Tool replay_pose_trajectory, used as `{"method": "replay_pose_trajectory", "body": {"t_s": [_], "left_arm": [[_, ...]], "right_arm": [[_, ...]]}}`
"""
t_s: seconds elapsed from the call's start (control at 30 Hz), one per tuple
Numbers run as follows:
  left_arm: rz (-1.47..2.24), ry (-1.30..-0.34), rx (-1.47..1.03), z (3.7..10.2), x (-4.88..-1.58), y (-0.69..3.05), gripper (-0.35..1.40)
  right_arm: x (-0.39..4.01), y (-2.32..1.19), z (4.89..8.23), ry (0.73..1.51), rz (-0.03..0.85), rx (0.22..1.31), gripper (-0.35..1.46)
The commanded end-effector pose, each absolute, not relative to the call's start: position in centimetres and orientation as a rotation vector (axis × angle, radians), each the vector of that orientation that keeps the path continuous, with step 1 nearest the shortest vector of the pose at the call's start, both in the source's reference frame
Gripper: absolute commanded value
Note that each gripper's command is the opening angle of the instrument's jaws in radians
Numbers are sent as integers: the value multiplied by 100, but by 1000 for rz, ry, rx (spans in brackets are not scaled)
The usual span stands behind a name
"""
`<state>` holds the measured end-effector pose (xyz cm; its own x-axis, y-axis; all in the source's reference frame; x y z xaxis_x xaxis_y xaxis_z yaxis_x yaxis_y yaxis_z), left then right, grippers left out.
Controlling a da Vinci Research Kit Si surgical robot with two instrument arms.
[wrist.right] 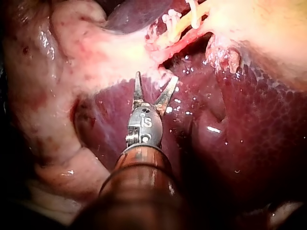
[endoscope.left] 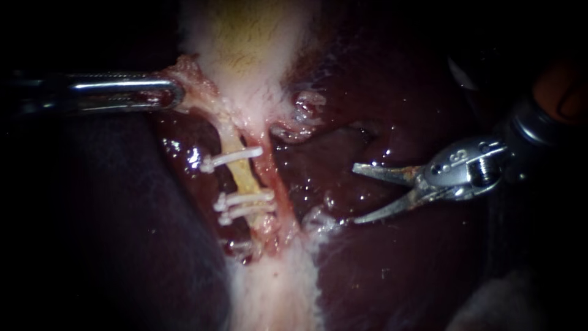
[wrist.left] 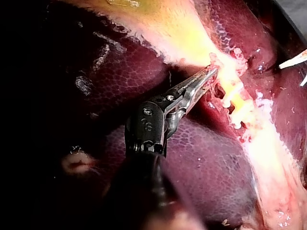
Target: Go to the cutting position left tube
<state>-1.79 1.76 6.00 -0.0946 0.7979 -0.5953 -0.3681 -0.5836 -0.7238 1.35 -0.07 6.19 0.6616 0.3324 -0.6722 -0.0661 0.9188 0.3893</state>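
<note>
Jaws open on right instrument (endoscope.left: 355, 194); bare liver (endoscope.left: 324, 178) separates it from left tube (endoscope.left: 244, 175).

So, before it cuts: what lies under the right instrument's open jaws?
Under the right instrument only wet, dark liver shows; the clipped tube lies apart. The patch directly beneath its jaws is bare.

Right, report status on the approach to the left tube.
Left instrument jaws shut on tissue edge. Right instrument jaws open over liver, short of left tube. Three clips on tube; pink strand lies between.
</note>
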Motion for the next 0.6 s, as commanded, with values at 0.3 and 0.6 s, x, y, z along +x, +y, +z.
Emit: {"method": "replay_pose_trajectory", "body": {"t_s": [0.3, 0.6], "left_arm": [[1794, -495, -1343, 600, -185, 170, -35], [1795, -497, -1345, 601, -189, 166, -35]], "right_arm": [[185, -20, 635, 827, 220, 388, 145], [227, -28, 654, 848, 171, 454, 145]]}}
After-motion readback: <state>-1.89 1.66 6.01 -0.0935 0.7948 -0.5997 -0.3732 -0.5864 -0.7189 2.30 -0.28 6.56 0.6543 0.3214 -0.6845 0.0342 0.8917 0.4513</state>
